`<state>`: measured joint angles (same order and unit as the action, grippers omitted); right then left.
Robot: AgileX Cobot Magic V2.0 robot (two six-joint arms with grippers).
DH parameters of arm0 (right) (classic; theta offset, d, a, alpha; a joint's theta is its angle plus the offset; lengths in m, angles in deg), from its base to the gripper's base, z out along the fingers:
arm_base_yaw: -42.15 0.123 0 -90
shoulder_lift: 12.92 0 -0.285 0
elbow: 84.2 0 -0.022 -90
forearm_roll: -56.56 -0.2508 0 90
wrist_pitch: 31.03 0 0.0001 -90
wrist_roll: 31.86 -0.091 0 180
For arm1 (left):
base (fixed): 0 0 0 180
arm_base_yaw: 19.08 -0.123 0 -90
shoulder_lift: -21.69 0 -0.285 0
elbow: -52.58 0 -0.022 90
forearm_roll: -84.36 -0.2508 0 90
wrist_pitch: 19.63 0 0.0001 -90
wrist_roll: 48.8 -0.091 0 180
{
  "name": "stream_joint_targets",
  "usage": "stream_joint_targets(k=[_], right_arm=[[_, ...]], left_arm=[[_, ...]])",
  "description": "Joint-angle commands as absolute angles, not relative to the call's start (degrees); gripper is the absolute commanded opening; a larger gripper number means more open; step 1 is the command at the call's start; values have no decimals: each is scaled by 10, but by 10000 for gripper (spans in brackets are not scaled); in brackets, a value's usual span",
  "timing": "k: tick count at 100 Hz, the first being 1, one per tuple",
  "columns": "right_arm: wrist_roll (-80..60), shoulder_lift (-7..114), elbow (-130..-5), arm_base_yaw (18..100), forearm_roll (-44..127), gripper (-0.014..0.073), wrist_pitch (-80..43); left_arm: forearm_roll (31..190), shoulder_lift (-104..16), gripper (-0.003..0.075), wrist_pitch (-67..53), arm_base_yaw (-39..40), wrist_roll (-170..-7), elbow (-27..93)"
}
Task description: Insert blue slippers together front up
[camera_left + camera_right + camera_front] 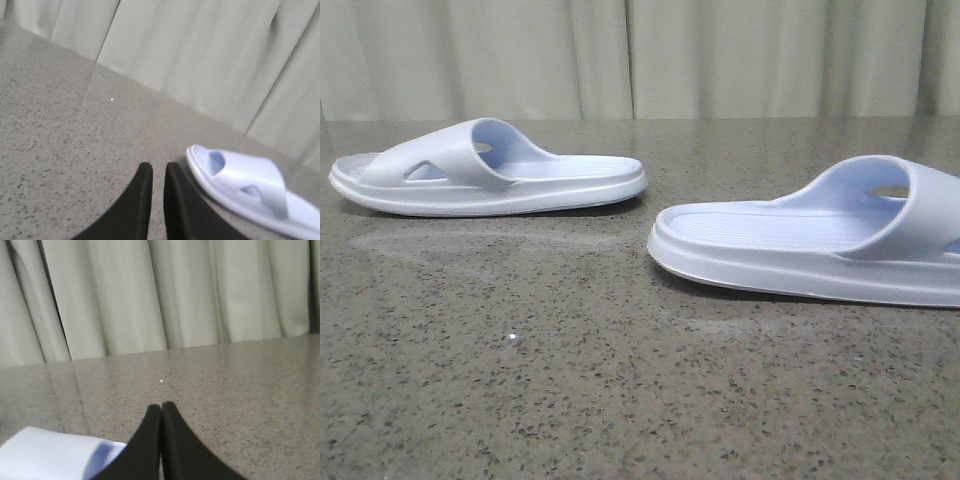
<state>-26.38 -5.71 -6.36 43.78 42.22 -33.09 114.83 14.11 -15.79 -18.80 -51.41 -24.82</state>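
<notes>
Slippers lie apart on table; left end effector narrow, right end effector closed, both empty.

A speckled grey-brown stone table fills the lower part of the front view — its polished top carries faint pale smears near the left and a dull sheen across the middle. A tiny white speck lies on it toward the front left. Behind the far edge hangs a pale cream curtain in soft vertical folds, spanning the whole width. Both wrist views show the same table and curtain — the folds cast dim reflections on the glossy top.
</notes>
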Motion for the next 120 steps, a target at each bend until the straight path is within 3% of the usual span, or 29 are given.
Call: stream_joint_targets(k=[1, 30, 66, 90, 98, 106, 120], right_arm=[[-266, -70, -52, 434, 297, -89, -380], [-263, -33, -96, 434, 230, -78, -301], [-250, 270, -266, 434, 299, -78, -174], [-250, 360, -339, 434, 329, -71, -51], [-250, 364, -355, 434, 333, -12, -37], [-249, 364, -375, 434, 339, 103, -25], [-249, 364, -403, 434, 350, 220, -7]], left_arm=[[1229, 157, 15, -239, -189, -510, -253], [1210, 114, 15, -180, -189, -510, -209], [1055, -160, 15, -24, -189, -510, -10], [1056, -257, 16, 55, -189, -522, 52], [1059, -274, 17, 66, -189, -540, 60], [1079, -285, 27, 71, -189, -563, 63], [1152, -301, 143, 77, -189, -631, 63]])
